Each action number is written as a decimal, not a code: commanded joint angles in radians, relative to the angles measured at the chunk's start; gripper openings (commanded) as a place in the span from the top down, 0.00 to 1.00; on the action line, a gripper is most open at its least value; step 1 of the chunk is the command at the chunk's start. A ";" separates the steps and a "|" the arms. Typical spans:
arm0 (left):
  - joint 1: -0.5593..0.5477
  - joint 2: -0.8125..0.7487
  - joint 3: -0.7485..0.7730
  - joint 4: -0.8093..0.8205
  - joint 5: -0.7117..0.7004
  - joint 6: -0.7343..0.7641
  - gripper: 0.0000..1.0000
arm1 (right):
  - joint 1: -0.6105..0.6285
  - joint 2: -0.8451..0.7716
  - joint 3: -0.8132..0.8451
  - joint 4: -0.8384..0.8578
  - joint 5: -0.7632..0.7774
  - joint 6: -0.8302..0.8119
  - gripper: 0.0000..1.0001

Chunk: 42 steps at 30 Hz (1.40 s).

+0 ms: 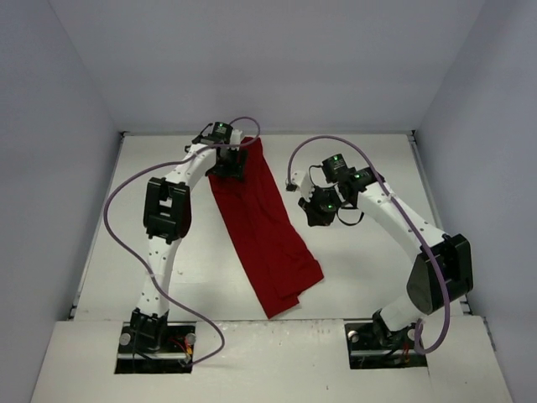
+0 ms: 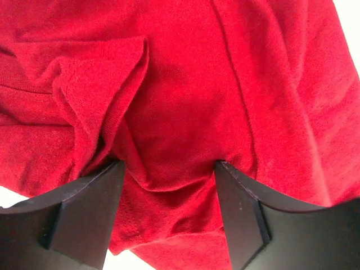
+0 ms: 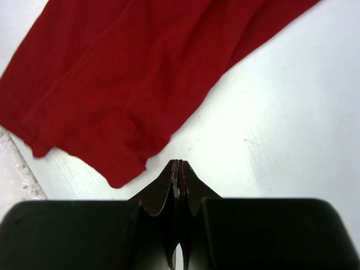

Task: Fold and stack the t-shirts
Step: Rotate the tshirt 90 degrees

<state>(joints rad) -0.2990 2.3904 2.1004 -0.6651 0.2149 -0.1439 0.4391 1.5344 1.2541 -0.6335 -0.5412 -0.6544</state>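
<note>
Plain dark red cloth t-shirt (image 1: 267, 239) lies as a long strip, twelve to six o'clock. Left gripper (image 2: 169, 171), fingers spread, straddles its bunched far end; right gripper (image 3: 179, 164), fingers pressed together, hovers at three o'clock. Closing there may catch uneven layers, skewing the fold.

White table (image 1: 361, 273) carries one dark red t-shirt (image 1: 264, 231), lying lengthwise

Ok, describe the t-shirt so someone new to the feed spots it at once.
On the white table, look between the two arms. The t-shirt is the long dark red cloth lying diagonally, its far end under the left gripper. It is the only cloth there.
</note>
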 commanded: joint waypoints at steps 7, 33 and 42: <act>-0.092 0.236 0.487 -0.119 0.095 0.127 0.17 | 0.007 -0.034 -0.042 -0.017 -0.029 0.001 1.00; -0.278 -1.454 -1.209 -0.055 0.527 1.144 0.05 | 0.011 -0.593 -0.642 -0.009 -0.166 -1.431 0.58; -0.655 -1.367 -1.341 -0.064 0.371 1.446 0.13 | 0.024 -0.417 -0.729 -0.015 -0.161 -1.899 0.67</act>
<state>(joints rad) -0.8716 0.9663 0.7302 -0.7434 0.6185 1.0587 0.4548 1.0645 0.5458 -0.6378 -0.6630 -1.9486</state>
